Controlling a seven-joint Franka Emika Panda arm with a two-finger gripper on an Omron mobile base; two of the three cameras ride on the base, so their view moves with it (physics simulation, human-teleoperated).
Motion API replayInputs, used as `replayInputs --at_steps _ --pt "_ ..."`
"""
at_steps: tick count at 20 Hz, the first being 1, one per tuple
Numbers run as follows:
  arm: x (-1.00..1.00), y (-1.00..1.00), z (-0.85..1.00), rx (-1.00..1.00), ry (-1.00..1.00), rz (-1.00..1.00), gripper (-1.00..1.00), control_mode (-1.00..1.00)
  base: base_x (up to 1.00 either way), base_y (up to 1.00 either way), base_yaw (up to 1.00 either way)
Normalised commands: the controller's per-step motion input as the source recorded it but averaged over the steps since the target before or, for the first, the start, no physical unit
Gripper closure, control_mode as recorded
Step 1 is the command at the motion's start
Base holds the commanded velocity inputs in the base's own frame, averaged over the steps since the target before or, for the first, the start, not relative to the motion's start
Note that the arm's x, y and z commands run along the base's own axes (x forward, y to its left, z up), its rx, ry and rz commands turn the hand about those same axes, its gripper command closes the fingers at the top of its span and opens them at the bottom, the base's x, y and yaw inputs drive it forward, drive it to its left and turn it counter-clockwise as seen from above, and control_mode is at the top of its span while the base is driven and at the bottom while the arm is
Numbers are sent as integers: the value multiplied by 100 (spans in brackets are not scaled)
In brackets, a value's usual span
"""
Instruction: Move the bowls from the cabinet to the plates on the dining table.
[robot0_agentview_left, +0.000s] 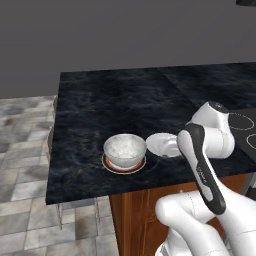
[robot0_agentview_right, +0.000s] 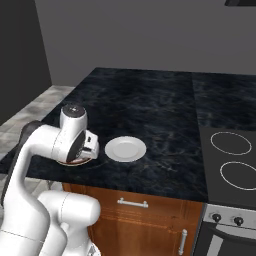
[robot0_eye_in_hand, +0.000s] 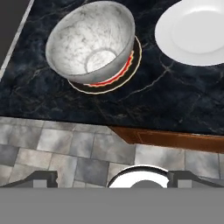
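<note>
Marbled bowl (robot0_eye_in_hand: 91, 41) sits on the orange-red plate (robot0_eye_in_hand: 114, 78) on the counter (robot0_agentview_left: 100, 100), ahead of the pincer (robot0_eye_in_hand: 112, 177). White plate (robot0_agentview_right: 125, 148) lies just beside it, bare. Pincer jaws are wide apart, holding nothing, backed off over the counter edge. One bowl delivered; judging by the bare plate, the other bowl is left to fetch from the cabinet.

A kitchen: black marble counter (robot0_agentview_right: 150, 105), stove rings (robot0_agentview_right: 231, 143), wooden drawers (robot0_agentview_right: 132, 205), tiled floor (robot0_agentview_left: 25, 130)
</note>
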Motion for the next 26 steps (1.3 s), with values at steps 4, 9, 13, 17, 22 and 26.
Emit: replayInputs --at_steps 4,9,13,17,22,26 --pt "-25 0 39 -1 0 11 -100 -100 0 0 0" --pt "-18 -2 21 -6 0 1 -100 -100 0 0 0" --pt "-30 -6 12 -11 0 0 -100 -100 0 0 0" --pt "-38 -3 18 -10 -1 0 -100 -100 0 0 0" --pt "-41 0 36 -5 -7 0 -100 -100 0 0 0" --pt "-38 0 59 0 -16 0 -100 -100 0 0 0"
